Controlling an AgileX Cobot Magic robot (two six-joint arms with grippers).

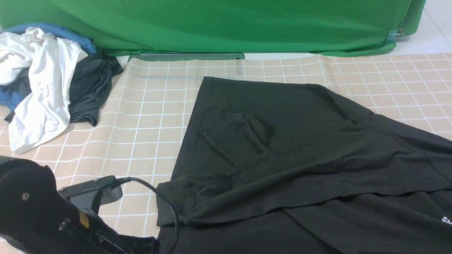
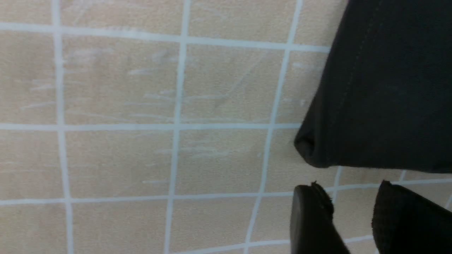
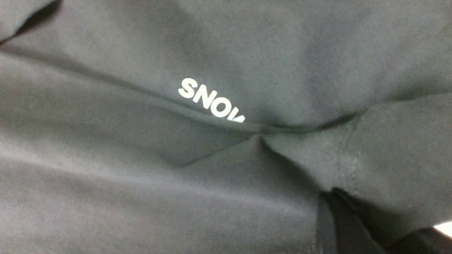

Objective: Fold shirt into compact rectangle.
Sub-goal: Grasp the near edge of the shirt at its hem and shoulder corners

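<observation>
The black shirt [image 1: 282, 141] lies spread over the middle and right of the table, with a wide flap folded across it and a bit of white lettering [image 1: 446, 219] at the right edge. My left gripper [image 2: 349, 190] is open, with bare tablecloth between its fingers, just short of a folded corner of the shirt [image 2: 388, 88]. In the front view only the left arm [image 1: 35, 211] shows, at the near left. My right gripper [image 3: 330, 194] is buried in the cloth and shut on a pinched fold of the shirt [image 3: 141, 176], close to the white "SNOW" print [image 3: 210, 100].
A heap of clothes sits at the back left: a white garment [image 1: 39, 88], a dark grey one [image 1: 90, 91] and blue cloth [image 1: 53, 31]. A green backdrop [image 1: 226, 24] closes the far side. The checked tablecloth [image 1: 148, 123] shows between heap and shirt. The left arm's cable [image 1: 166, 204] loops over the shirt's near edge.
</observation>
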